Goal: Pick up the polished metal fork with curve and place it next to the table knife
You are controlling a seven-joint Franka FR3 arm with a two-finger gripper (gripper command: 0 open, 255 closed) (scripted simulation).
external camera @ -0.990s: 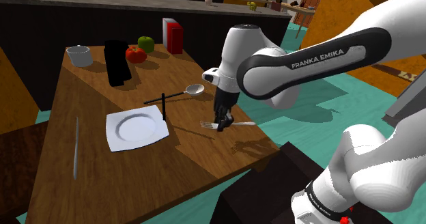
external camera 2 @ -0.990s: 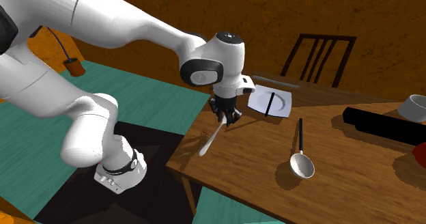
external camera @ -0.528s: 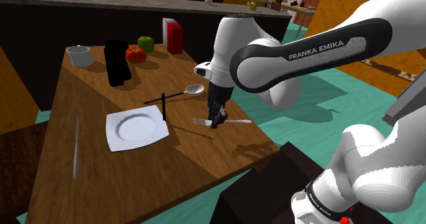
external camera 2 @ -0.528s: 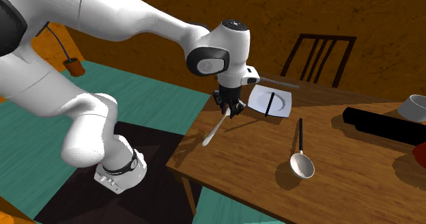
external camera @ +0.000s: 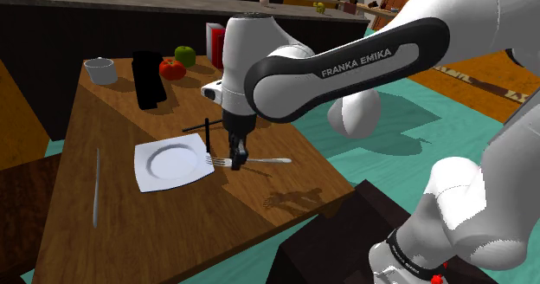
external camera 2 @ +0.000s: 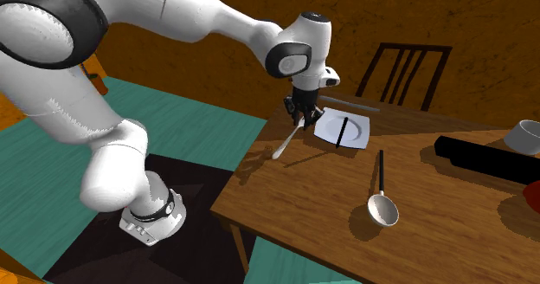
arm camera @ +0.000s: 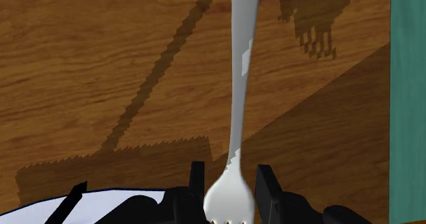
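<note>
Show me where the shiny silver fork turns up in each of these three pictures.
Shoulder view: the shiny silver fork is mid-picture, clasped by the black gripper, tines near the white square plate.
Second exterior view: the fork is upper middle, slanting down from the gripper, left of the plate.
Wrist view: the fork is between the fingers, above the brown wooden table.
Shared landmark: the plate.

Arm (external camera: pixel 253 41) big, white, round and smooth like fat tubes. Dark grey bands at bends; one band (external camera: pixel 346 62) has white letters FRANKA EMIKA. Small white box (external camera: pixel 213 90) near wrist. Hand (external camera: pixel 235 160) all black, two short fingers (arm camera: pixel 266 182). Black ring (external camera: pixel 405 249) low down, tiny red dots (external camera: pixel 436 279) under it.
</note>
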